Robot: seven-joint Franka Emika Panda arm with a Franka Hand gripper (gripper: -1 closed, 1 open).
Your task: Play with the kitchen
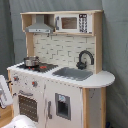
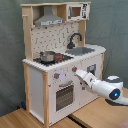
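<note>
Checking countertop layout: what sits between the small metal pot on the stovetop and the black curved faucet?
In both exterior views, a stretch of countertop lies between the small metal pot and black curved faucet.

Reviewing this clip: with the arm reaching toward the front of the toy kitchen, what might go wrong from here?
1. The gripper is right at the kitchen front, near the knobs above the oven door; pressing on could miss a knob and shove the panel.
2. A small pot sits on the stovetop; a hard push on the kitchen might jolt it.
</note>
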